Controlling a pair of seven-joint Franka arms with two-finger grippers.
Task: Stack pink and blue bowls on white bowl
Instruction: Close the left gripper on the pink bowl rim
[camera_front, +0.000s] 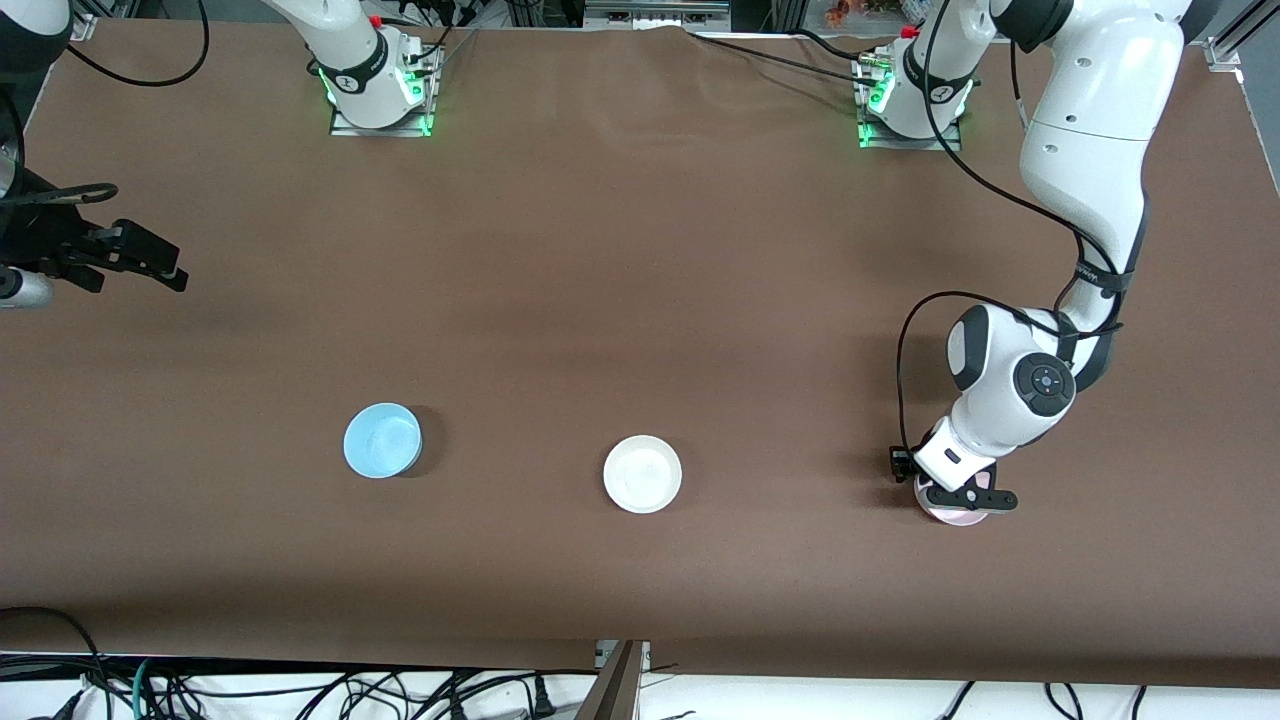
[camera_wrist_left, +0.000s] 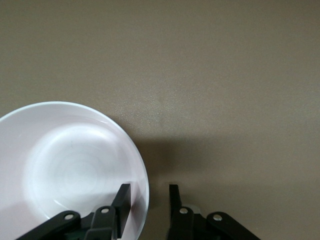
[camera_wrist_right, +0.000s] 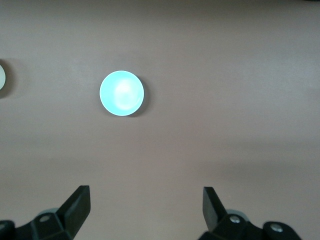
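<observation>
Bare table between blue bowl (camera_front: 382, 440) and white bowl (camera_front: 642, 474) — wide passage.

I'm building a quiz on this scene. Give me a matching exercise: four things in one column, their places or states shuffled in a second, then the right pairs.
Things:
1. pink bowl
2. white bowl
3. blue bowl
4. right gripper

Places or states:
A. open, up over the right arm's end of the table
B. on the table between the other two bowls
C. under the left gripper, one finger inside its rim, one outside
D. on the table toward the right arm's end, nothing touching it

Pairs: 1-C, 2-B, 3-D, 4-A
</observation>
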